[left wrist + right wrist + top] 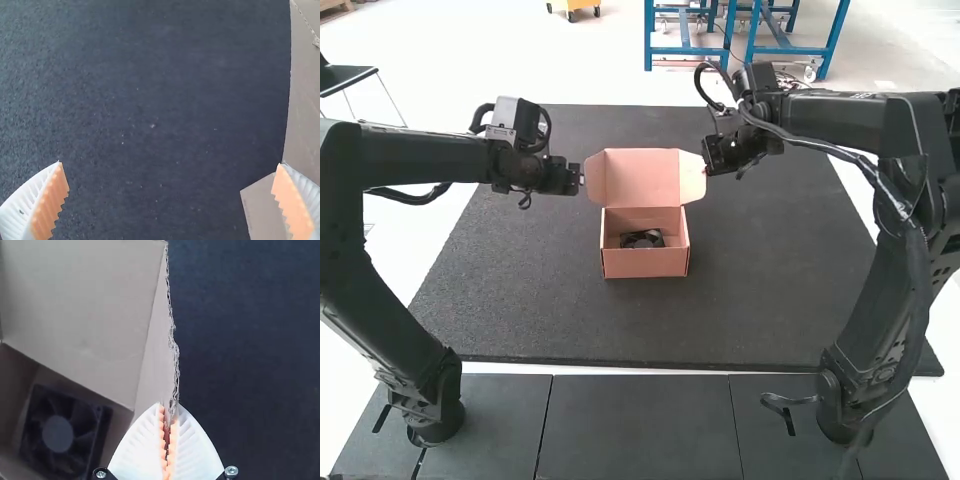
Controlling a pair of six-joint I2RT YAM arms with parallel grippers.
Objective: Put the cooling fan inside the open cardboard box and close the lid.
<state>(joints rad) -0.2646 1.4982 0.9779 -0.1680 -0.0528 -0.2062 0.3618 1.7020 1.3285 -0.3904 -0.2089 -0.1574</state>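
Cardboard stands close to both arms: the box point(646, 262) sits near the middle of a black mat point(490, 270), its lid point(638, 178) thrown back and standing up behind the opening, with a flap at each side. Inside, the fan point(643, 239) lies flat on the box floor, black against the brown walls. The right gripper point(712, 160) is at the lid's right flap and the left gripper point(576, 181) hangs just beside the left one, each arm reaching in from its own side at lid height.

The right wrist view settles what the high view leaves vague. Its white ribbed fingers point(145, 450) are pressed together on the ragged edge of the flap, the cardboard pinched between the orange pads. Past them the fan's hub and blades show down inside the box. The left wrist view shows that arm's fingers spread wide over bare mat, gripping nothing. One fingertip is right at the flap's edge, though whether it touches cannot be told. From above, the fan is only a small dark shape just over the rim of the front wall
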